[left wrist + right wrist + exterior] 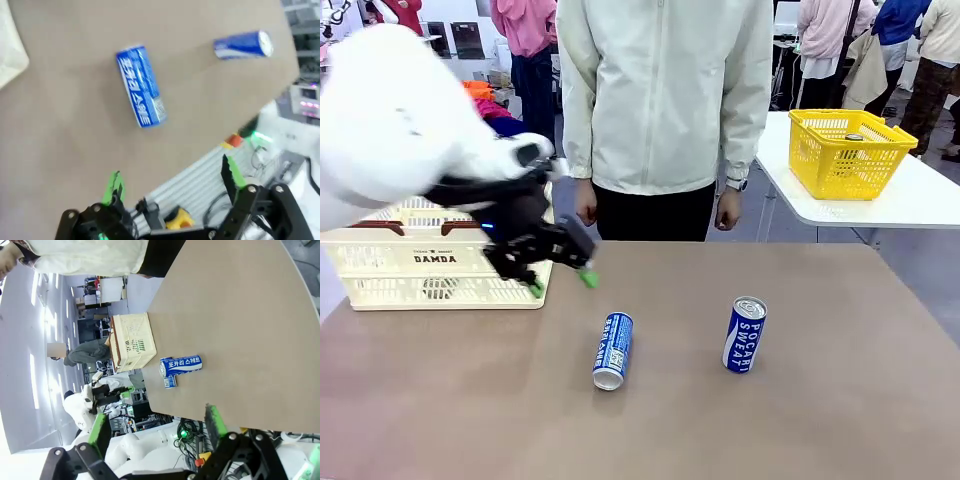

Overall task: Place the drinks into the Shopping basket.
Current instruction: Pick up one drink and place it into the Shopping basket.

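Note:
Two blue Pocari Sweat drinks are on the brown table. One can (613, 350) lies on its side near the middle, and the other can (745, 335) stands upright to its right. The cream Shopping basket (440, 270) marked DAMDA sits at the table's left. My left gripper (563, 283) hovers open and empty in front of the basket's right end, above and left of the lying can (141, 86). Its wrist view also shows the upright can (243, 45) farther off. My right gripper (156, 424) is open and empty, well back from both cans (181, 364) and the basket (132, 342).
A person (665, 100) in a pale jacket stands at the table's far edge, hands down. A yellow mesh basket (845, 150) sits on a separate white table at the back right. Bare tabletop (820, 420) surrounds the cans.

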Robot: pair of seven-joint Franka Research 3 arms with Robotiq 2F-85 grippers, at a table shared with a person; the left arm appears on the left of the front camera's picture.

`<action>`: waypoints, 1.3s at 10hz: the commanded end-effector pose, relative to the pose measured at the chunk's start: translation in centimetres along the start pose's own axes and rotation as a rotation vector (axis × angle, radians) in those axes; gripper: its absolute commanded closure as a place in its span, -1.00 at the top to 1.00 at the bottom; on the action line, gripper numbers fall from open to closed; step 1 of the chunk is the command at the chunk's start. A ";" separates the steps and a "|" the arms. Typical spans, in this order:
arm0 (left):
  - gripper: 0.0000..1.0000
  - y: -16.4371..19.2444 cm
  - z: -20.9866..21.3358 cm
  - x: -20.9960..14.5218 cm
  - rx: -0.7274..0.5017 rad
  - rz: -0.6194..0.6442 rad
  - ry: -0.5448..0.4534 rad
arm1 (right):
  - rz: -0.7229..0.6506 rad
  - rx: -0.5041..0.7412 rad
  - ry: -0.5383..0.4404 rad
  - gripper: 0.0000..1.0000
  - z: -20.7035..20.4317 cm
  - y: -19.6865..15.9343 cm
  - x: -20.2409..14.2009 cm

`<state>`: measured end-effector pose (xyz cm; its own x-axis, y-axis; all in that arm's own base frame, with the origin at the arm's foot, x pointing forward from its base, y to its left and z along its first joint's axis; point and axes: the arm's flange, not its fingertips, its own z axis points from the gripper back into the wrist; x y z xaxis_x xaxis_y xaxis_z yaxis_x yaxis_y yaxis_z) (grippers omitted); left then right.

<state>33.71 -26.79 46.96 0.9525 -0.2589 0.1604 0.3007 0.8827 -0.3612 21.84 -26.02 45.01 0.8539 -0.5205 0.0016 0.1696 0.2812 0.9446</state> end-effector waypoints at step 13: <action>1.00 -1.4 -19.1 5.9 0.468 0.119 0.081 | 0.014 0.004 0.007 1.00 0.2 0.0 -0.1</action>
<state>39.28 -36.49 31.26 0.9832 -0.1730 0.0585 0.1677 0.9821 0.0855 21.84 -26.02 45.02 0.8540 -0.5203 0.0016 0.1697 0.2813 0.9445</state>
